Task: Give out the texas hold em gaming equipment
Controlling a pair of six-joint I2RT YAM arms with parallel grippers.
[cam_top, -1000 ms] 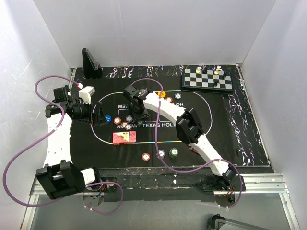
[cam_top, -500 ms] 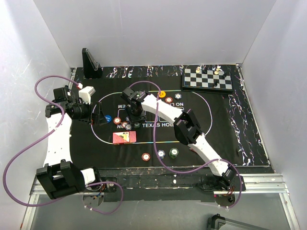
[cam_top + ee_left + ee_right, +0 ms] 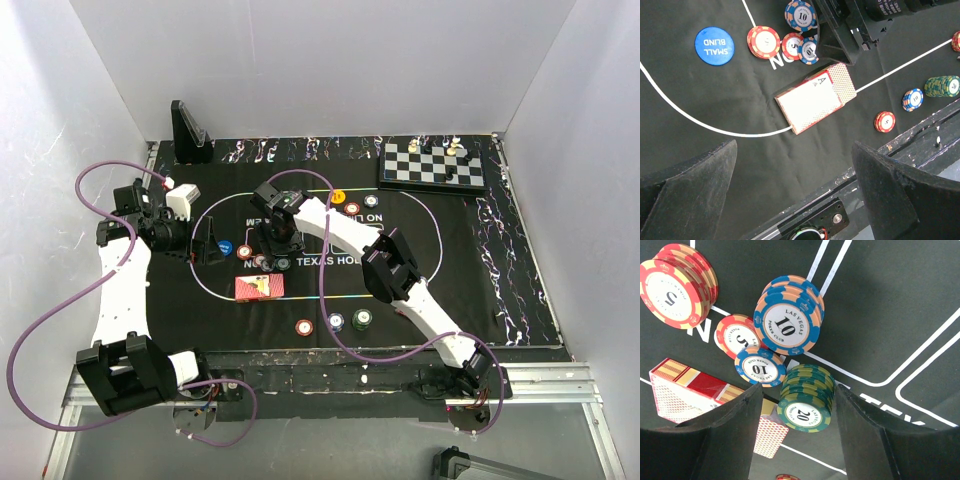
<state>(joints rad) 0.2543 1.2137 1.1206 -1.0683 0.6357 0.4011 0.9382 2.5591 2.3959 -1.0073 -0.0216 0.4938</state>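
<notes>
Straddling the green-and-yellow "20" poker chip stack (image 3: 806, 400) w/ the right gripper (image 3: 798, 389): jaws part-open, one finger each side. Right-hand finger is v close to the stack rim, can't tell if touching; not clamped afaict. Landmark = red-backed rectangular card deck (image 3: 815, 97). Green stack sits just beside the deck, on its far side from the arm bases. Blue-and-orange "10" chip stack (image 3: 787, 322) is just beyond that, w/ a single blue "10" chip (image 3: 760, 365) and a red "5" chip (image 3: 737, 335) alongside, and a red "5" chip stack (image 3: 675, 285) further from the deck. Blue round "SMALL BLIND" button (image 3: 714, 45) is far-left of the deck. Left gripper (image 3: 794, 145) hangs off to the deck's left, jaws wide, holding nothing. Handling, my guess: chips are rigid, dense for their size, w/ slick faces, so the stack shears if pinched high or tilted. Grip low across the rim, fingers covering all chip edges, lift straight. Risk: the neighbouring blue chip gets dragged along.
</notes>
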